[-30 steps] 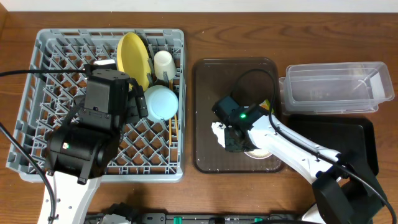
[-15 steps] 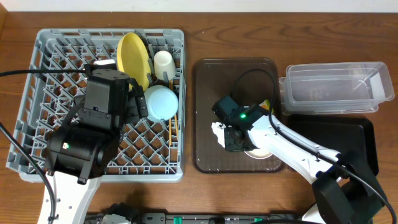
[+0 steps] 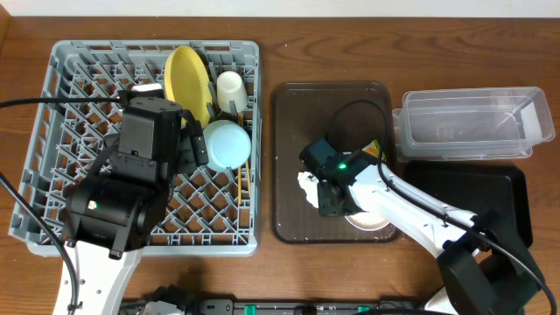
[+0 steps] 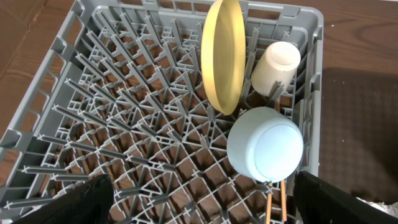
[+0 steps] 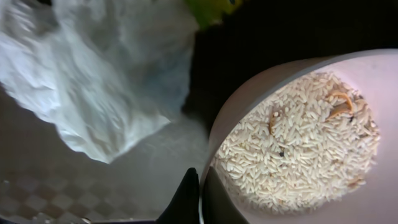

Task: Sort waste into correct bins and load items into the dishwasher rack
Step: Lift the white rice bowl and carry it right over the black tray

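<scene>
My right gripper (image 5: 200, 196) is shut on the rim of the white bowl (image 5: 249, 106), one finger inside and one outside. The bowl holds rice-like crumbs (image 5: 298, 143) and sits on the brown tray (image 3: 297, 114). The crumpled white tissue (image 5: 106, 74) lies just left of it, with the snack wrapper (image 3: 374, 149) behind. The grey rack (image 4: 112, 112) holds the upright yellow plate (image 4: 222, 56), the white cup (image 4: 277, 65), the upturned light blue bowl (image 4: 266, 143) and the chopsticks (image 4: 277, 202). My left gripper (image 4: 199, 202) hangs open and empty above the rack.
The clear tub (image 3: 468, 122) stands at the back right, and the black tray (image 3: 490, 188) lies in front of it. My right arm reaches across the black tray's near corner. The rack (image 3: 70, 105) fills the table's left half.
My right gripper and the white bowl have shifted slightly toward the front of the brown tray. The left arm has not moved.
</scene>
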Available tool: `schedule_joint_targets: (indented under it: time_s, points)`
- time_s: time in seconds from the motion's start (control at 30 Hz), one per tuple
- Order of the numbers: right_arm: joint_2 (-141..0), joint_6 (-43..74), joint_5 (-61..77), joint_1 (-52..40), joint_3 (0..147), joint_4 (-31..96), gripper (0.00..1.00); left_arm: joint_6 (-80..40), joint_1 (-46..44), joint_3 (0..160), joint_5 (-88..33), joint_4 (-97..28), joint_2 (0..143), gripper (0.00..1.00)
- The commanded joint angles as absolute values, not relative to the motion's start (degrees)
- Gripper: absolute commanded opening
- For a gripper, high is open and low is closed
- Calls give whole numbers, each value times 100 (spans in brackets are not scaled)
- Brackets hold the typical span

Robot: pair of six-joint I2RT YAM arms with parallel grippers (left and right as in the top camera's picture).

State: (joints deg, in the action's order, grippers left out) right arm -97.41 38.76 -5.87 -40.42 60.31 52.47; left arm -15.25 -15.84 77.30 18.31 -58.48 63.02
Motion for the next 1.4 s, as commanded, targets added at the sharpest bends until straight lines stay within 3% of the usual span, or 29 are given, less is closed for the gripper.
schedule_joint_targets:
  time_s: [0.0, 0.37, 0.67, 0.97, 1.37]
  points:
    - [-9771, 3850, -617, -4082, 6080, 5426, 1, -1577, -1566, 7747, 1846, -5848, 6322, 93]
    - [-9616, 3500, -604, -4077, 7507, 6987, 1, -1577, -1566, 7747, 1846, -5848, 6322, 93]
    - [-8506, 3459, -1142, -3686, 7721, 7728, 1, -1577, -1566, 7747, 1846, -5848, 6322, 93]
    - [-7118, 2600, -694, -1953, 7714, 7918, 1, -1577, -1566, 7747, 1846, -5848, 6322, 93]
    - [-6635, 670, 1671, 1160, 7644, 7843, 1, -1577, -1566, 7747, 1846, -5848, 6322, 94]
